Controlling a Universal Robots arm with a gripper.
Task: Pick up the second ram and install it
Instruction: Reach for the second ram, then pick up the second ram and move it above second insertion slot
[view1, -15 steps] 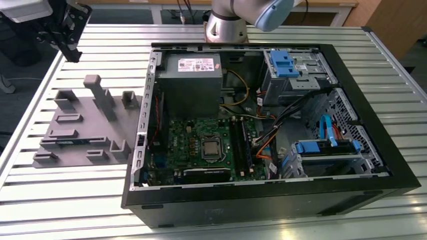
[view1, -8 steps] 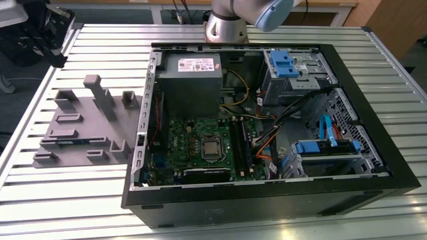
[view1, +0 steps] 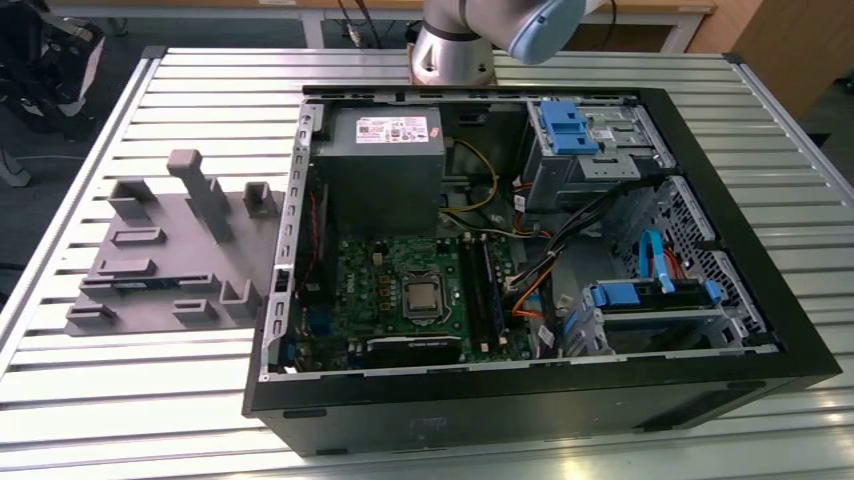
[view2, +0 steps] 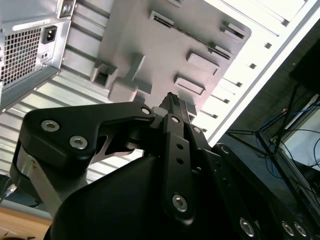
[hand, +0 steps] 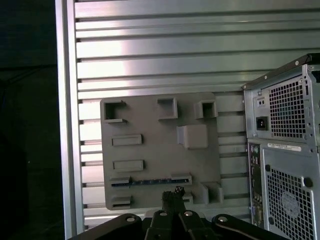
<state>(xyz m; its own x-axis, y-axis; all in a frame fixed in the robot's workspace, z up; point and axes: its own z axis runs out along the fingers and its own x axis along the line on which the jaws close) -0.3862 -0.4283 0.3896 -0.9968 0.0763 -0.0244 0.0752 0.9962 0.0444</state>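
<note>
- Tabletop (view1: 200, 90) of ribbed bare metal carries everything we see. Wooden furniture (view1: 787, 40) stands past its far edge in the exterior view, and loose cables (view2: 295, 145) lie over a dark floor in the second wrist view.
- We see an open computer case (view1: 534, 400) lying on its side, toward the exterior view's right. Inside it are a grey power supply (view1: 378, 160), a green board (view1: 387, 290), blue drive brackets (view1: 567, 125) and a tangle of wires (view1: 534, 270).
- A grey holder (view1: 160, 250) with upright pegs sits flat on the table just beside the case, on the exterior view's left.
- We find the second ram (hand: 150, 182) in the first wrist view. It is a thin blue strip standing on edge in a slot of the holder, held between two grey blocks.
- The gripper (hand: 173, 193) hangs over the holder with its fingers together and nothing between them. It is apart from the ram, and nothing lies in between. Its dark tip (view2: 171, 99) also points at the holder in the second wrist view.
- The exterior view gives us the inside of the case and the arm's base (view1: 451, 55) behind it. The first wrist view gives us the case's rear panel (hand: 285, 150), with vent grilles and a power socket.
</note>
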